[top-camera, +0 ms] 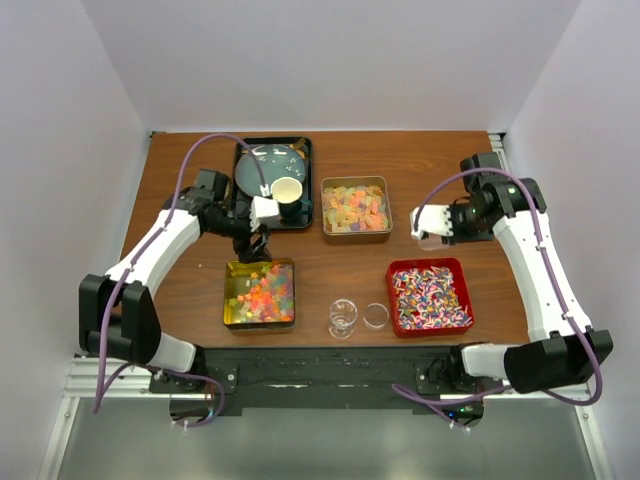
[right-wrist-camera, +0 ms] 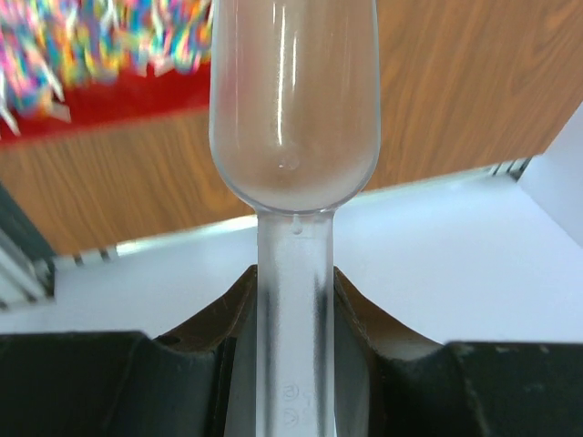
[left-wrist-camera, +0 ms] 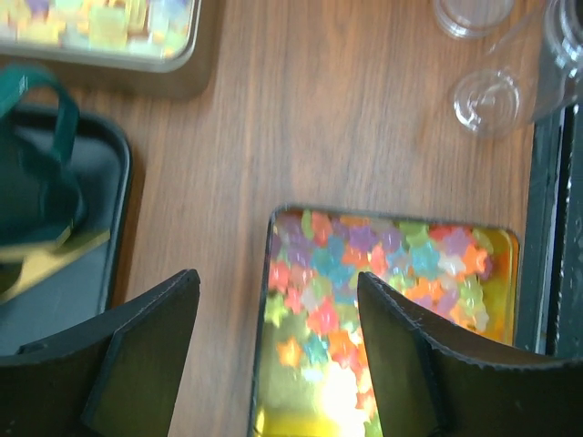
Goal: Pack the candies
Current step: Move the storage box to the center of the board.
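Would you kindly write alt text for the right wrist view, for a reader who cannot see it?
The right gripper clamps the handle of a clear plastic scoop, whose bowl looks empty and points away from the camera. Behind it, blurred, a red tray of striped candies sits on the wooden table at upper left.

You're seeing the left arm [top-camera: 160,245] and right arm [top-camera: 535,270] wearing white shells over black joints. Purple cables [top-camera: 215,137] are looping along both.
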### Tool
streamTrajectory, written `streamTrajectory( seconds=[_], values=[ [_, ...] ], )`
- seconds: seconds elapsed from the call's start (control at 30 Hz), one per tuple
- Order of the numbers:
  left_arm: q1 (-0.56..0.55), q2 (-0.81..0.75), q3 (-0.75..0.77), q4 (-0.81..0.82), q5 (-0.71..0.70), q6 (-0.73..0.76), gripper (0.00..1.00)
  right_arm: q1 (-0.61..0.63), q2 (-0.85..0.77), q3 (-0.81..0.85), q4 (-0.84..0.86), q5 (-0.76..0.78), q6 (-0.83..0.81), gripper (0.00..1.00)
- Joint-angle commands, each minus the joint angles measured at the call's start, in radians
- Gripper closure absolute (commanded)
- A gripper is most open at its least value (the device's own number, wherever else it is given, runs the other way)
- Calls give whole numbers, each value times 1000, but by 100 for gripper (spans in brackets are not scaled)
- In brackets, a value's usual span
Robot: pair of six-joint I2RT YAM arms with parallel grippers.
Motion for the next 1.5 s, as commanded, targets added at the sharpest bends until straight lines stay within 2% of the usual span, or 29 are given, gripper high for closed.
streamTrajectory(
  seconds=[0.0, 0.1, 0.33, 0.47, 0.63, 0.83, 1.03, 1.23, 1.47],
  values=[
    [-65, 43, 67, 122, 52, -78, 26, -29, -49, -47, -249, 219, -196, 100],
    [-91, 41, 53, 227, 53, -161, 26, -30, -60, -75, -249, 253, -217, 100],
    [-109, 44, 26, 359, 70, -324, 26, -27, -106, -170, -206, 329, -314, 100],
    [-128, 37, -10, 388, 64, -355, 26, -24, -103, -217, -96, 384, -386, 100],
    [-155, 26, -43, 433, 49, -394, 26, 26, -54, -260, 11, 423, -379, 100],
    [-158, 9, -82, 496, 55, -459, 26, 114, 17, -262, 56, 443, -256, 100],
    [-211, 30, -79, 555, 52, -510, 27, 175, 97, -253, 131, 424, -109, 100],
    [-223, 53, -47, 566, 52, -536, 27, 189, 167, -204, 195, 385, 23, 100],
    [-226, 72, -36, 574, 53, -556, 27, 189, 281, -66, 206, 328, 207, 100]
  ],
)
